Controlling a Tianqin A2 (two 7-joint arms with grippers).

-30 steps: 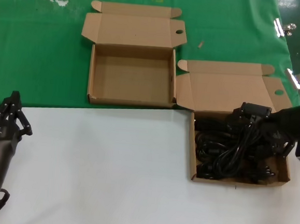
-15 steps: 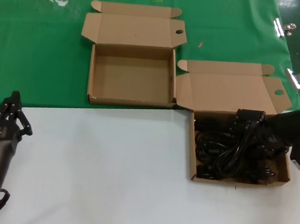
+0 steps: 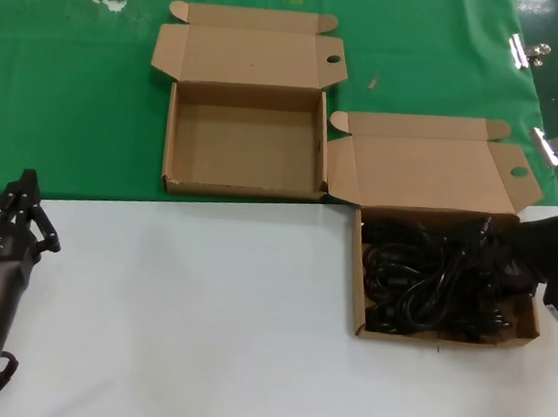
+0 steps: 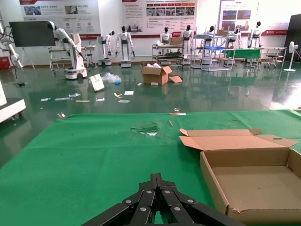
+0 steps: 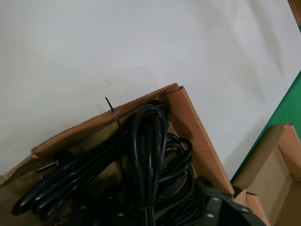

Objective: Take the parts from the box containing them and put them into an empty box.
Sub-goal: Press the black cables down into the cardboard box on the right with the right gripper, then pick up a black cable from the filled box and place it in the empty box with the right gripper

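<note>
Two brown mailer boxes lie open in the head view. The empty box (image 3: 244, 143) is on the green cloth at the back; it also shows in the left wrist view (image 4: 249, 179). The box containing them (image 3: 355, 272) sits to its right on the white table, holding a tangle of black cable bundles (image 3: 418, 282). My right gripper (image 3: 486, 246) is down inside this box among the cables, open, with a looped bundle (image 5: 150, 141) running between its fingers (image 5: 214, 206). The box's corner wall (image 5: 190, 125) is close by. My left gripper (image 3: 27, 184) is parked shut at the near left (image 4: 157, 178).
Green cloth (image 3: 74, 105) covers the back of the table and white surface (image 3: 203, 309) the front. Two metal clips (image 3: 528, 52) (image 3: 553, 143) sit at the cloth's right edge. The full box's lid (image 3: 432, 172) lies open behind it.
My right gripper has dropped from above the full box down into the cable pile and shifted slightly right. The left arm has not moved.
</note>
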